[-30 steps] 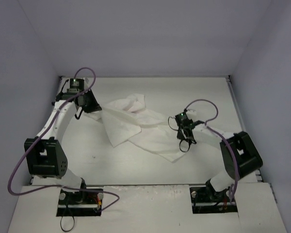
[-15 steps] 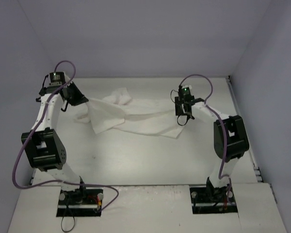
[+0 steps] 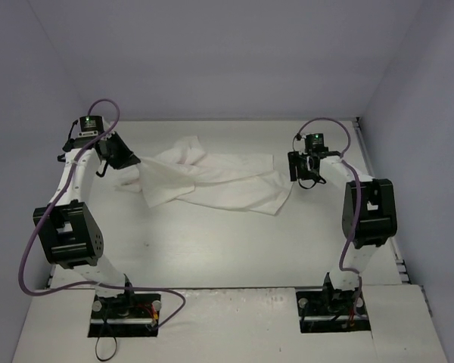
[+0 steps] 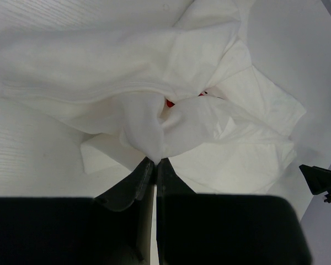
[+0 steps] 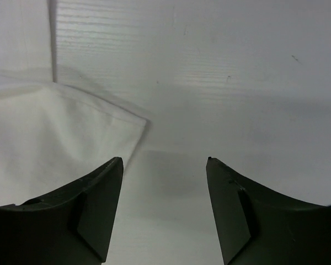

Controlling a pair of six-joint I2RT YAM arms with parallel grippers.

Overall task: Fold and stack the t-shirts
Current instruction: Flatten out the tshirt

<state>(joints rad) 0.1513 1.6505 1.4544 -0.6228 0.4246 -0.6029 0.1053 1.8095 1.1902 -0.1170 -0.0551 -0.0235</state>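
A white t-shirt [image 3: 212, 178] lies crumpled and stretched across the far middle of the table. My left gripper [image 3: 130, 161] is shut on its left end; in the left wrist view the cloth [image 4: 171, 110] bunches into the pinched gripper [image 4: 155, 161], with a bit of red showing in the folds. My right gripper [image 3: 296, 168] is open just right of the shirt's right edge, holding nothing. In the right wrist view the shirt's corner [image 5: 55, 132] lies flat to the left of the open gripper [image 5: 164, 161], with bare table between the fingers.
White walls enclose the table on the left, back and right. The table's right rim [image 3: 371, 174] runs close behind the right arm. Purple cables [image 3: 106, 106] loop over both wrists.
The right gripper has opened, let go of the shirt's right end and moved right and farther back. The left gripper has pulled its end left and back, spreading the shirt out.
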